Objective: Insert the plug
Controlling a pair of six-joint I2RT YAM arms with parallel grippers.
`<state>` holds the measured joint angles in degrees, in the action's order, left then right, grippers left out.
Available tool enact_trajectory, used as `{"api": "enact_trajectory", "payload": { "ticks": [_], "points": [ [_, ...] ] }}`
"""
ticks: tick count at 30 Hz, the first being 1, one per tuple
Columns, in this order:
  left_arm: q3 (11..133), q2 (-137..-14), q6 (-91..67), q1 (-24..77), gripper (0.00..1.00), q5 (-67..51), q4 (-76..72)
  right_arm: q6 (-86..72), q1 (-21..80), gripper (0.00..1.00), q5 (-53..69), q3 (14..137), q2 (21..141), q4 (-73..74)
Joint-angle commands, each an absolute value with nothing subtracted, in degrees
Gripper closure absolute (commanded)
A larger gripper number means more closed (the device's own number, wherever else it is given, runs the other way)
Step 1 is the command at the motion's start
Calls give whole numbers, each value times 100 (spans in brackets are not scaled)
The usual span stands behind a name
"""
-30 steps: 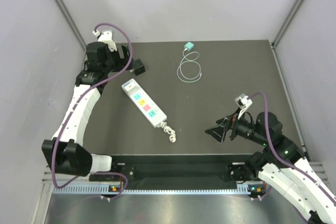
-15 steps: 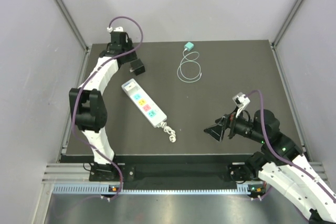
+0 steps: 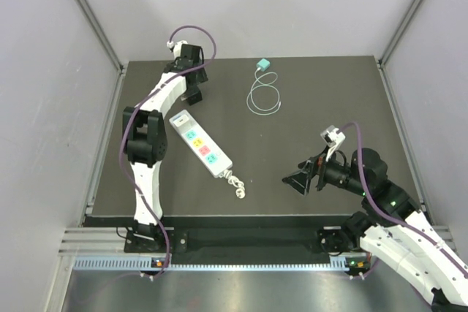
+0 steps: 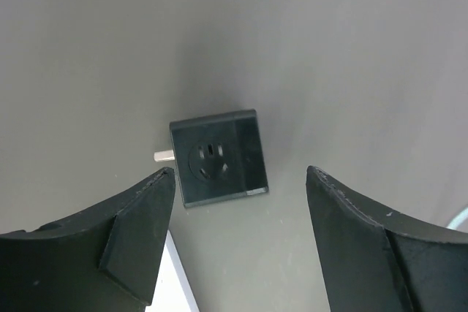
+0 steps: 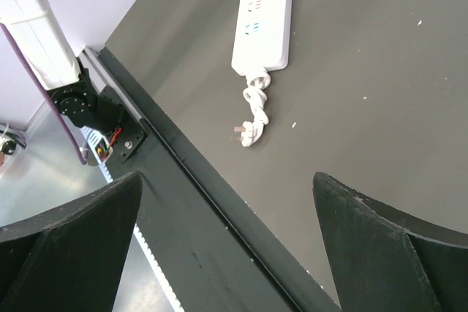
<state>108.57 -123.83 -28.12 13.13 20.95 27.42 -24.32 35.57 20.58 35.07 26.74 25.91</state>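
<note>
A black square plug adapter (image 4: 218, 157) with a metal prong (image 4: 164, 156) lies on the dark table, at the back left in the top view (image 3: 193, 97). My left gripper (image 4: 240, 173) is open and hovers just above it, empty; in the top view it (image 3: 191, 82) partly covers the adapter. A white power strip (image 3: 199, 142) with coloured sockets lies diagonally left of centre; it also shows in the right wrist view (image 5: 265, 12). Its short coiled cord ends in a white plug (image 3: 238, 189). My right gripper (image 3: 300, 180) is open and empty, to the right of that plug.
A teal charger (image 3: 264, 64) with a looped thin cable (image 3: 263, 99) lies at the back centre. A corner of the power strip (image 4: 179, 283) shows under my left finger. The table's front rail (image 5: 197, 180) runs below my right gripper. Grey walls enclose three sides.
My left arm has swung right along the back of the table and its gripper now sits over the black adapter. My right gripper has shifted only slightly.
</note>
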Motion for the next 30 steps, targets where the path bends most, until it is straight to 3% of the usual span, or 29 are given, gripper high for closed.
{"api": "enact_trajectory", "payload": {
  "ticks": [1, 7, 24, 25, 29, 30],
  "points": [
    [11258, -12585, -2901, 1301, 23, 2451, 2865, -2294, 3621, 0, 2004, 3788, 2637, 2329],
    [11487, -12867, -2760, 1283, 24, 2742, 3085, -2189, 3621, 0, 1899, 3972, 2558, 2584],
    [11496, -13359, -2839, 1292, 35, 2127, 2962, -2320, 3621, 0, 1662, 4860, 2602, 3146],
    [11496, -13359, -2769, 1292, 38, 2057, 2936, -2329, 3621, 0, 1600, 4860, 2602, 3173],
    [11487, -13219, -2401, 1388, 65, 1663, 2787, -2443, 3621, 0, 1398, 4790, 2584, 3191],
    [11461, -13071, -2269, 1441, 86, 1592, 2734, -2513, 3621, 0, 1371, 4773, 2627, 3190]
  ]
}}
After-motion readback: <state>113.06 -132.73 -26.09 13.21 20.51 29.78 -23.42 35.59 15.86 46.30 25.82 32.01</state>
